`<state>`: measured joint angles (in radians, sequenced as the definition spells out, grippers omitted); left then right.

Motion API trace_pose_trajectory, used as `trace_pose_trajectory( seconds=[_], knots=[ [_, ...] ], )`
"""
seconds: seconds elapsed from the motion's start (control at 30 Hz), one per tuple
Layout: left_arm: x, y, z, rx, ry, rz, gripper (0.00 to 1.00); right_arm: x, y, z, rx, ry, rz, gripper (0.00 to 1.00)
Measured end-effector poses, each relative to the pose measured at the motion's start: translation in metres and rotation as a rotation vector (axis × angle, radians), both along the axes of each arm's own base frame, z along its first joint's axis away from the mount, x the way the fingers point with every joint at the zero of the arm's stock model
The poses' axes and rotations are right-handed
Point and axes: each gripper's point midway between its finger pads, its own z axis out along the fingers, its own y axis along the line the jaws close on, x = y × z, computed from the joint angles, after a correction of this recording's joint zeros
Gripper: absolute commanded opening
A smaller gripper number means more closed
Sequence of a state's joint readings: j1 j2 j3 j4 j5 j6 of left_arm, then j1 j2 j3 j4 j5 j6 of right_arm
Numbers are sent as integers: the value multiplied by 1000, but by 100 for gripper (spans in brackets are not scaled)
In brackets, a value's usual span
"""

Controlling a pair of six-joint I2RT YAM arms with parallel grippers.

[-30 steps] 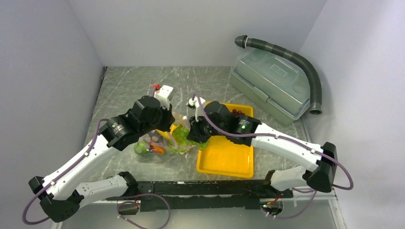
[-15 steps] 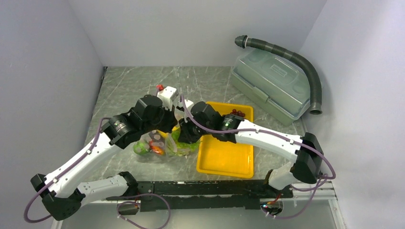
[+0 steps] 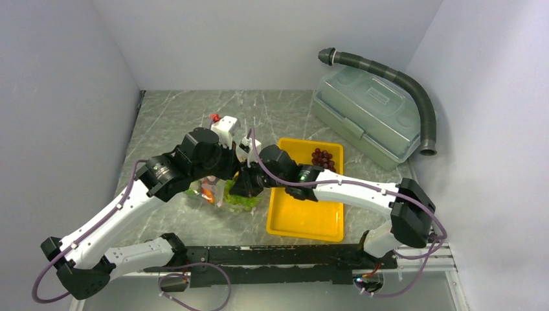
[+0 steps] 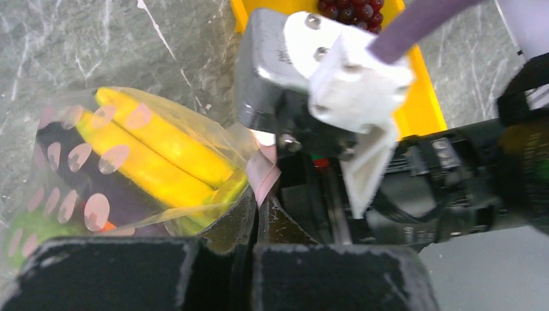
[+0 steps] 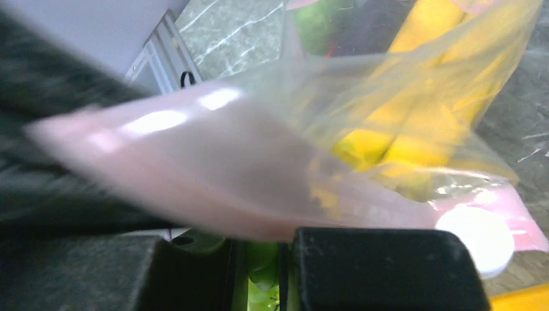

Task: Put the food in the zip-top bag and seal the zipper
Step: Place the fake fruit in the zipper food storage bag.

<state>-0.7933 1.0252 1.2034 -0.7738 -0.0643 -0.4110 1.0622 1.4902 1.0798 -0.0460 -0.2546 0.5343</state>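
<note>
The left gripper (image 4: 257,223), jaws pressed together, pinches the pale pink zipper (image 4: 262,173) at one end of the bag's mouth, with the strip rising straight out from between its fingers. Directly opposite, the right gripper (image 5: 262,259) holds the green leafy vegetable at the bag's mouth. Its jaws stand a narrow gap apart with the green vegetable showing between them in the right wrist view.

Behind the strip, the zip-top bag (image 4: 213,133) slumps on the marble-patterned table (image 3: 175,116), just left of the yellow tray (image 3: 304,217) and between the two wrists. Through the clear film show the yellow bananas (image 4: 152,146), the purple eggplant (image 4: 71,172) beside them and green pieces (image 4: 26,227) at the bag's bottom.

The loading looks largely done but not finished: a cluster of dark red grapes (image 3: 322,157) sits in the far right corner of the tray, well apart from both grippers and from the bag. The seal also appears still to come, though no view shows plainly whether the mouth is open or pressed shut along its length. With the left gripper holding the bag's mouth, the work in hand seems to be putting the leafy vegetable into the bag with the right. A lidded box (image 3: 366,113) stands at the far right, taking no part.
</note>
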Motion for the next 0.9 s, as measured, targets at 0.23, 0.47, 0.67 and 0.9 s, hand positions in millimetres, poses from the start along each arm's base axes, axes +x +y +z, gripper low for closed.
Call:
trace_pose_trajectory(
  seconds=[0.23,0.47,0.67,0.9],
  knots=[
    [2,1,5,-23,8,21,0,18,9,-3,26,13,-166,0],
    [4,0,9,-41,10,36,0,42,-2,-10,0,19,-381,0],
    [-5,-10,12,-100,52,5,0,59,-4,-13,-3,15,-494,0],
    [-1,-7,13,-110,55,36,0,75,-2,-15,-28,-18,-565,8]
  ],
)
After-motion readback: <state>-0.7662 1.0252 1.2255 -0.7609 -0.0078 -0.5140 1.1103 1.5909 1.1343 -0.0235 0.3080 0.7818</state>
